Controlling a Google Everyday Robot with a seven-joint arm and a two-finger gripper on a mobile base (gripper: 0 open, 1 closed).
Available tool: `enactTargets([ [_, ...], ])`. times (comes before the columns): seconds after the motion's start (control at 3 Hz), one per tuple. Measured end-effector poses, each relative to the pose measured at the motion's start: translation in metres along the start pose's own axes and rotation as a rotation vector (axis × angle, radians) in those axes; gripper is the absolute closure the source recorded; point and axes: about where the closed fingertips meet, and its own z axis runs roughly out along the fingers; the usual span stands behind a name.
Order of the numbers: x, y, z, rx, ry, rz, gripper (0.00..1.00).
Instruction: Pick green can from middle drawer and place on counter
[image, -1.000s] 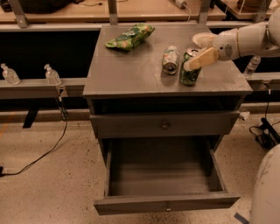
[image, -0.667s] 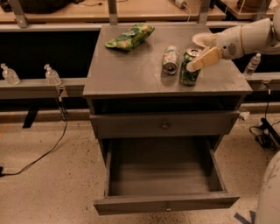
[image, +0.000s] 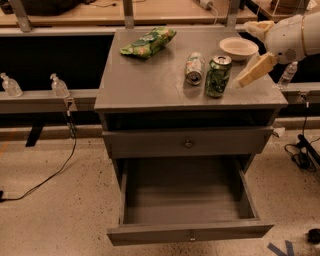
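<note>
The green can (image: 218, 76) stands upright on the counter (image: 150, 80), near its front right part. My gripper (image: 244, 55) is to the right of the can, open and empty, clear of it. One cream finger (image: 256, 69) points down-left toward the can, and the other (image: 257, 28) is higher, above the bowl. The middle drawer (image: 190, 231) is pulled out at the bottom of the cabinet, and its inside shows nothing in it.
A paler white-and-green can (image: 194, 68) lies on its side left of the green can. A cream bowl (image: 238, 47) sits at the counter's back right, a green snack bag (image: 148, 42) at the back left. A shut drawer front (image: 187, 143) is above the open one.
My gripper has drawn back to the right, away from the green can, which stays standing on the counter. Nothing else has moved.
</note>
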Motion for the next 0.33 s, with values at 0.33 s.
enactTargets([
  [0.33,0.0008,0.0006,0.0037,-0.006,-0.001,-0.011,0.00],
])
